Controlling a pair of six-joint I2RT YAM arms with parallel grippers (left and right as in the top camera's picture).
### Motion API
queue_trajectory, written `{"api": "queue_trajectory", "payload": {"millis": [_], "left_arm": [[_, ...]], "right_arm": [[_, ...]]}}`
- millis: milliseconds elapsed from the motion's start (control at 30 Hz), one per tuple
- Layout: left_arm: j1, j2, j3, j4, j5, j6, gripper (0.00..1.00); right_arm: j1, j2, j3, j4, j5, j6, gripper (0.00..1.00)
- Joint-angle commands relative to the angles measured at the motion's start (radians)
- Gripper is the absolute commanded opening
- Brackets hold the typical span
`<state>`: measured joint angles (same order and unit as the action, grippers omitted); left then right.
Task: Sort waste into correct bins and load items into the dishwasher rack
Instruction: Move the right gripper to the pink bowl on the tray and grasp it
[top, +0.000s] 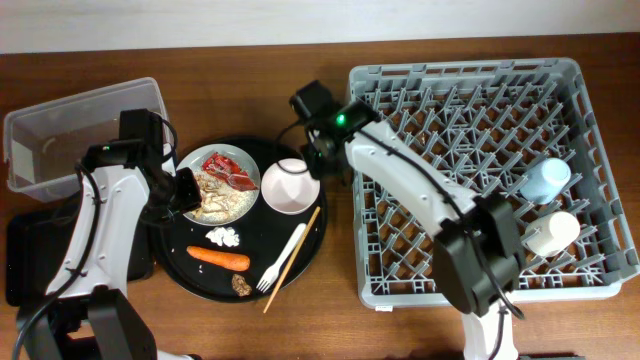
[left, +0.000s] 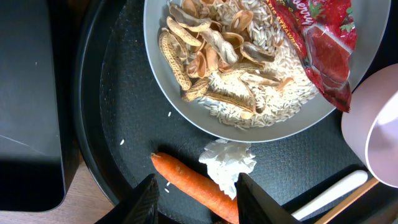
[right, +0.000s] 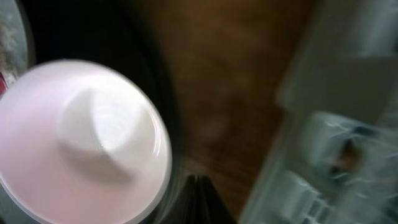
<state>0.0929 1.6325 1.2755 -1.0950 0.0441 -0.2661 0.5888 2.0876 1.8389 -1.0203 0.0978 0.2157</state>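
Revealing peanut shells (left: 205, 68), left wrist only; light-blue cup (top: 545, 180) racked, overhead only

Between your black left fingers (left: 144, 202) you see the orange tapered carrot (left: 193, 180) and, just beyond, the white crumpled tissue wad (left: 229, 162) on the large round black tray (left: 124, 124). Farther ahead, the round white plate (left: 323, 111) carries beige shredded food scraps (left: 236, 81) and a crumpled red printed wrapper (left: 323, 37).
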Motion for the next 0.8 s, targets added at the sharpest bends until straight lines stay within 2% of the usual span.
{"api": "queue_trajectory", "payload": {"millis": [0,33,200,267,333,400,633,767], "left_arm": [[0.003,-0.006,0.003,0.001,-0.007,-0.01,0.41],[0.003,-0.006,0.003,0.001,-0.007,-0.01,0.4],[0.003,-0.006,0.003,0.002,-0.007,-0.01,0.4],[0.003,-0.006,0.003,0.002,-0.007,-0.01,0.4],[0.003,-0.006,0.003,0.001,-0.007,-0.01,0.41],[0.003,-0.006,0.003,0.001,-0.007,-0.01,0.41],[0.003,-0.006,0.003,0.002,-0.007,-0.01,0.41],[0.003,-0.006,0.003,0.002,-0.007,-0.01,0.41]], "right_arm": [[-0.037,-0.117,0.126,-0.078,0.147,0.006,0.04],[-0.051,-0.135,0.138,-0.093,0.14,0.006,0.04],[-0.098,-0.154,0.129,-0.147,-0.104,-0.001,0.25],[-0.092,-0.142,0.106,-0.134,-0.174,-0.003,0.4],[-0.071,-0.119,0.074,-0.097,-0.25,-0.064,0.56],[-0.045,-0.091,0.056,-0.079,-0.255,-0.074,0.62],[-0.011,0.035,0.016,-0.001,-0.24,-0.065,0.62],[-0.012,0.103,0.016,0.011,-0.24,-0.057,0.59]]}}
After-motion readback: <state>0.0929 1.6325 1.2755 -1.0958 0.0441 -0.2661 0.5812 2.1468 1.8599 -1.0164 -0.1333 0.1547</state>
